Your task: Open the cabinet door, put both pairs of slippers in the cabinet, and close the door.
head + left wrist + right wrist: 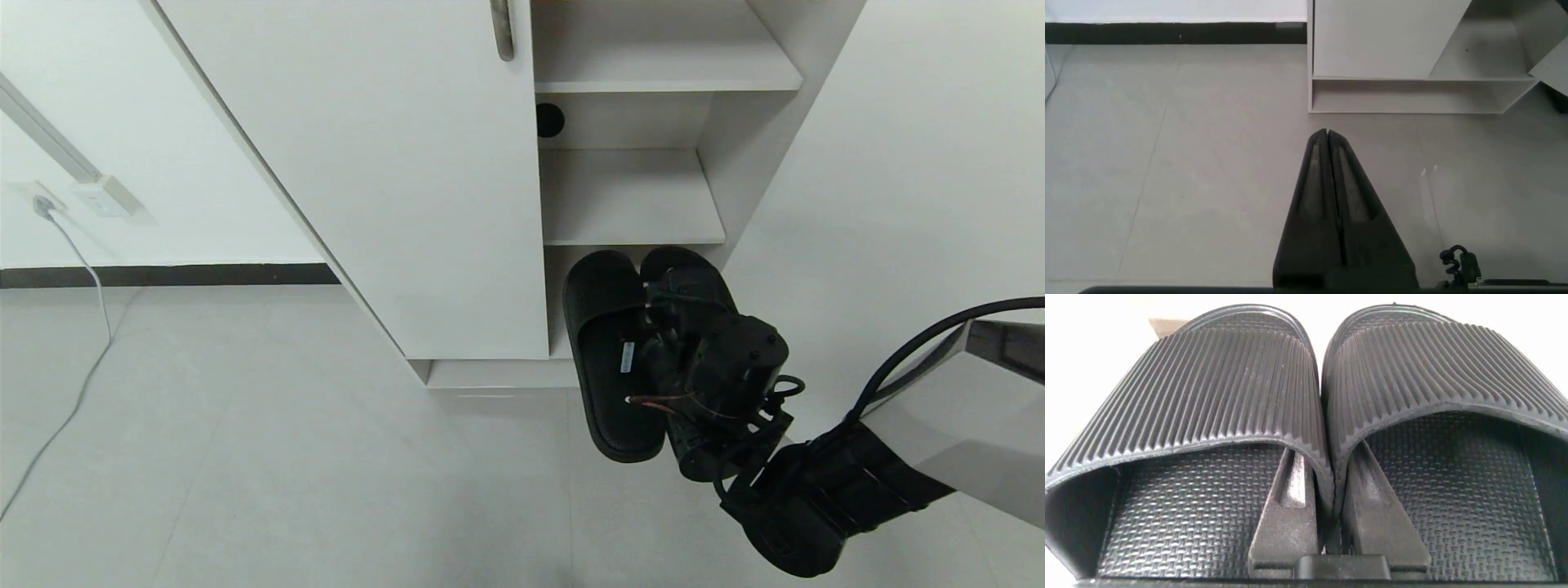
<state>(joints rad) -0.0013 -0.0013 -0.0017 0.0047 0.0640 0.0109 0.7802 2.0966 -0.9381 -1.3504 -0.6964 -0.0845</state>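
From my station, much of the right-hand slipper in the pair of black ribbed rubber slide slippers [608, 327] is hidden under the wrist and cabling. The other slipper shows part of its pebbled footbed with a small white label. The tall white laminate cabinet [367, 163] is cut off at the top of the head view. Only the lower end of the curved metal handle [502, 28] on its closed door shows. The slippers cover most of the bottom compartment, so I can't tell whether their toes are already inside it or just at its lip. I also can't tell whether the white panel right of the opening is the swung-out door or a wall.

The right gripper [1327, 482] is nearly closed, one tapered black finger [1290, 514] under each strap, pinching the two adjoining inner strap walls together. The straps are broad arched bands with fine lengthwise ridges, and the footbeds carry a small diamond grain.

The pair is side by side, soles down, with its long axis running from the robot toward the cabinet. The toes point at the open bottom compartment below the flat white middle shelf [629, 196].

The left gripper [1328, 143] has its fingers pressed together with nothing between them, over the pale tiled floor [286, 474] in front of the cabinet base.
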